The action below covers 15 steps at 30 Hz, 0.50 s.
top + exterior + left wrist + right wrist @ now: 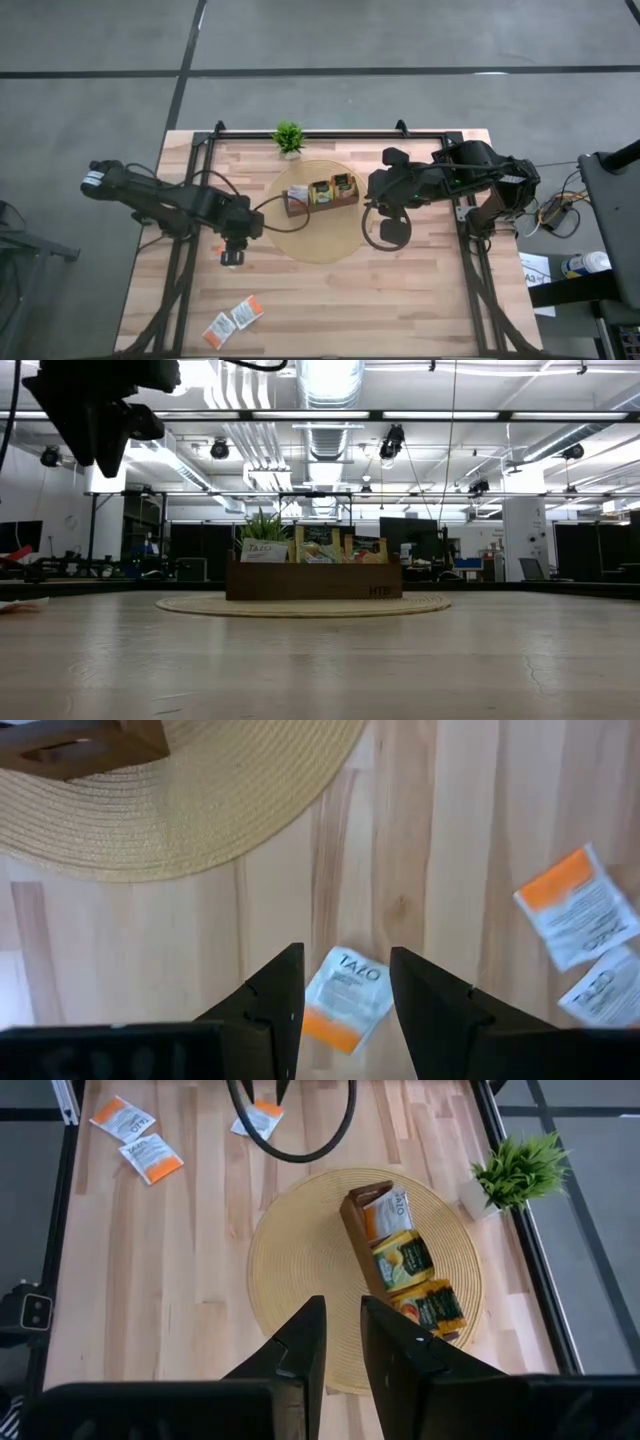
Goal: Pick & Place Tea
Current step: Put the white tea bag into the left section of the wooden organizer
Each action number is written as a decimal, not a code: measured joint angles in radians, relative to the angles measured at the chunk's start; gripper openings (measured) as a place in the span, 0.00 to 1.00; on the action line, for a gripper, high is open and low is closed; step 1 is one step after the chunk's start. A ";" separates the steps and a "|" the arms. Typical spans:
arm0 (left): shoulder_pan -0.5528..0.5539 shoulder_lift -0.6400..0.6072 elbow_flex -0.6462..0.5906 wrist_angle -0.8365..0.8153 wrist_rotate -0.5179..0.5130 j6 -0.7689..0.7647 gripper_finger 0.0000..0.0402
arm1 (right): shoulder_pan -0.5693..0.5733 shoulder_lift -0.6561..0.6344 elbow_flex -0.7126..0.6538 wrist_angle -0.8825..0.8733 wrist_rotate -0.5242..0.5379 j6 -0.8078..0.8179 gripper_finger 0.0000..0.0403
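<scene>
on the wooden table (400, 300), a round woven mat (320, 245) carries the brown tray (322, 195), already holding sachets. the step in hand looks like a pick: the left gripper (345, 995) hangs over a white-and-orange sachet (346, 998) beside the mat, fingers parted astride it, holding nothing. next it likely needs a straight descent and a close. the right gripper (343, 1350) waits above the mat, fingers narrowly apart, empty. two more sachets (233, 320) lie near the table's front edge.

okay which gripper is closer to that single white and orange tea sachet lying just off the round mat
Left. The left gripper hangs directly above the sachet, fingers open on either side of it. The right gripper is across the woven mat, on its far side.
</scene>
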 joint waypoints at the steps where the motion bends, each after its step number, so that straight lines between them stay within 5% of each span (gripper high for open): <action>1: 0.000 0.000 -0.004 0.000 0.000 0.017 0.35 | 0.002 0.000 0.000 0.000 0.000 0.000 0.16; 15: 0.000 0.001 -0.206 0.096 0.021 0.394 0.35 | 0.117 0.000 0.000 -0.009 -0.002 0.124 0.16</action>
